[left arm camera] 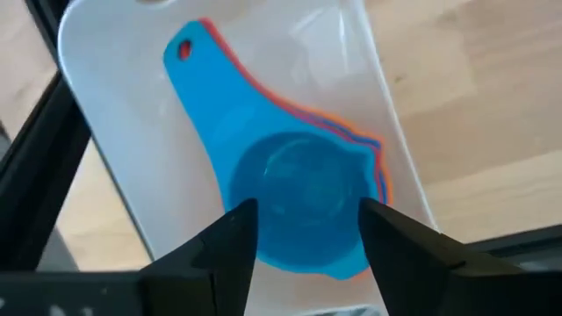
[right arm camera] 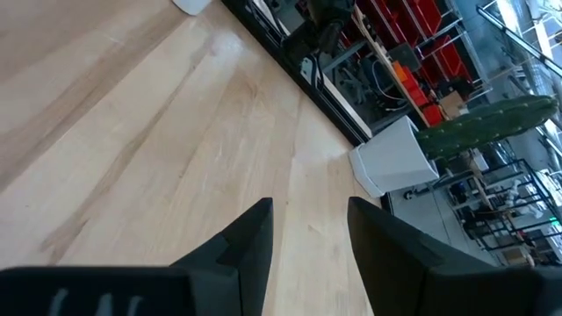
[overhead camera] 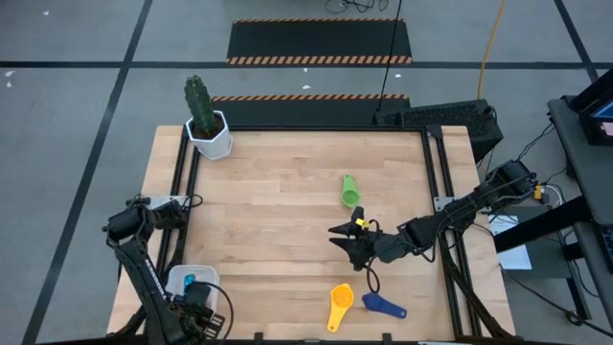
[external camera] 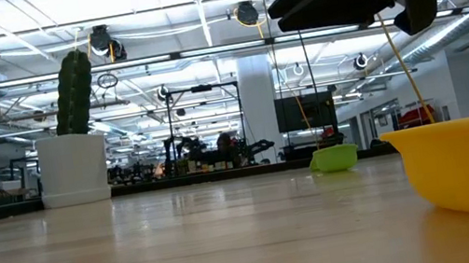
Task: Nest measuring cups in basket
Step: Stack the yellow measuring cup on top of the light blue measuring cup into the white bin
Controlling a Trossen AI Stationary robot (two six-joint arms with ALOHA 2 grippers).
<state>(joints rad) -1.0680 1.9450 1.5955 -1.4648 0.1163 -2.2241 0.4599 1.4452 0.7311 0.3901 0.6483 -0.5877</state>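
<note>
Left claw open over the nested cups in the basket; right claw empty above mid-bench

No brand, label or writing can be read on any thing. In the high view the white basket (overhead camera: 182, 279) sits at the lower left, just beside the bench (overhead camera: 278, 211) edge and the dark frame rail; the left claw (left arm camera: 307, 230) hangs over it, fingers apart on both sides of the light blue cup (left arm camera: 294, 202), which lies on top of red and orange cups. The right claw (overhead camera: 347, 238) is right of centre, fingers parted with nothing between them. The green cup (overhead camera: 351, 190) lies above it, the yellow cup (overhead camera: 339, 305) and dark blue cup (overhead camera: 384, 306) below near the lower edge. The cactus pot (overhead camera: 210, 136) stands at the upper left corner, and bare wood lies open between them
</note>
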